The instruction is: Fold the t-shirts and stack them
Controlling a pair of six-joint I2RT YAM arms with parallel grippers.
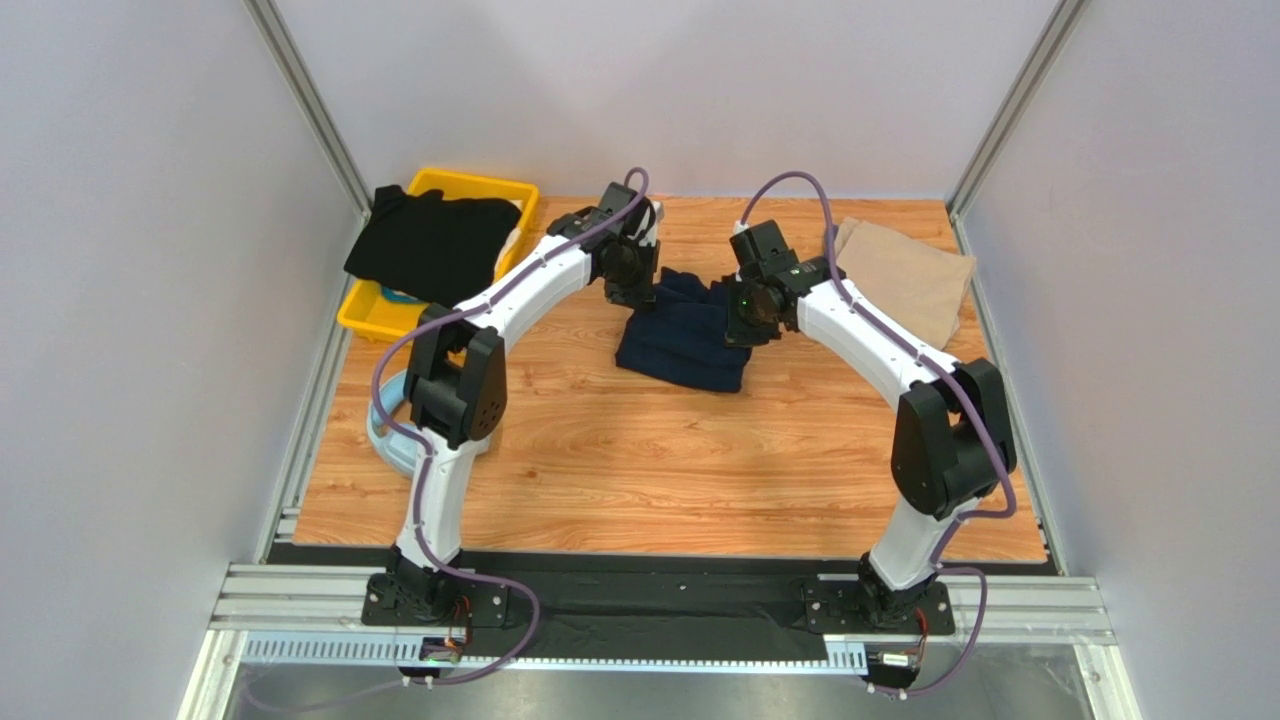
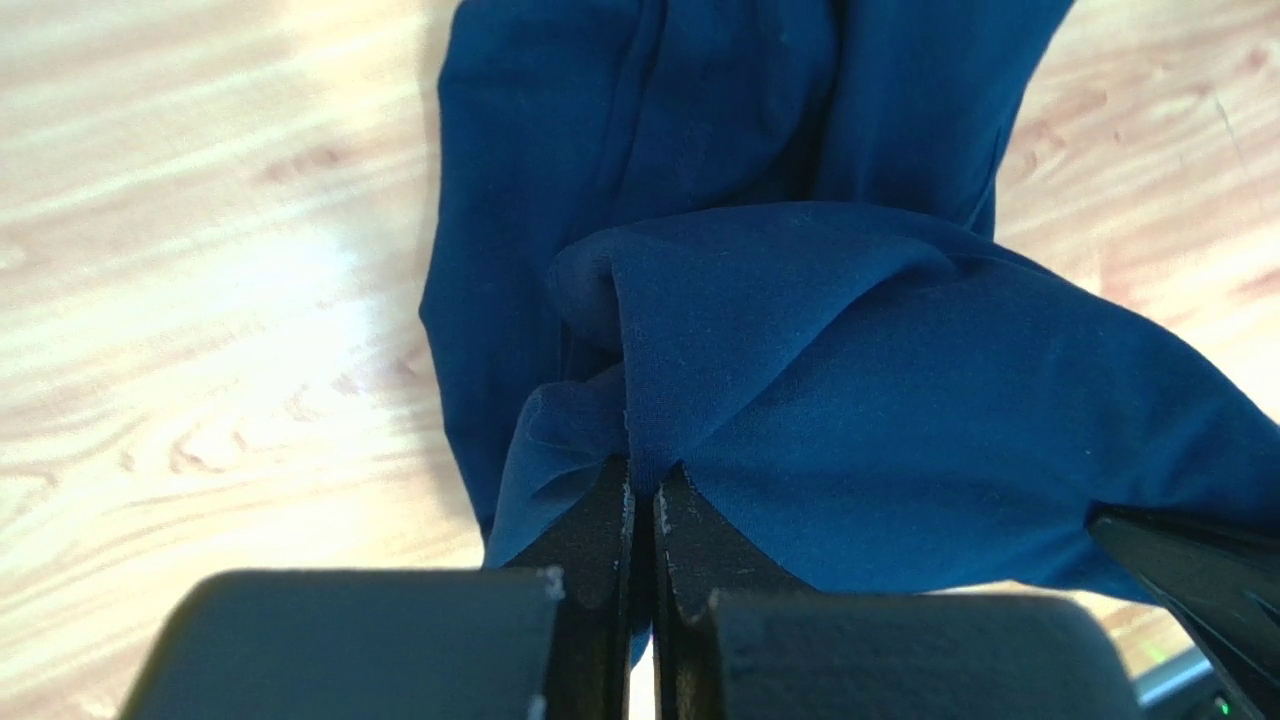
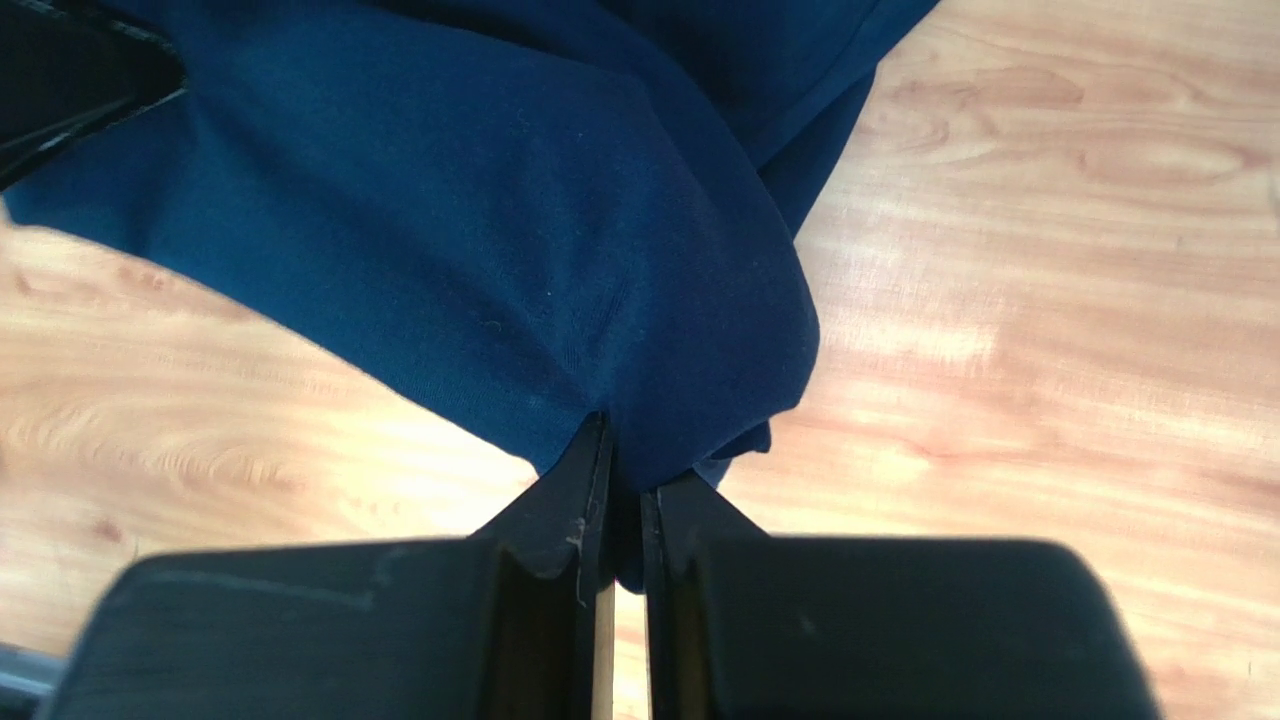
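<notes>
The dark navy t-shirt (image 1: 684,342) lies bunched at the table's middle back. My left gripper (image 1: 631,285) is shut on its left upper edge, with cloth pinched between the fingertips (image 2: 643,488) and lifted off the wood. My right gripper (image 1: 747,318) is shut on its right upper edge (image 3: 624,480), also lifted. The navy cloth shows in both wrist views (image 2: 842,330) (image 3: 496,225). The tan t-shirt (image 1: 906,275) lies folded at the back right. The black t-shirt (image 1: 428,240) is draped over the yellow bin.
The yellow bin (image 1: 365,312) stands at the back left corner. Light blue headphones (image 1: 388,435) lie at the table's left edge behind my left arm. Grey walls and metal posts close in the back and sides.
</notes>
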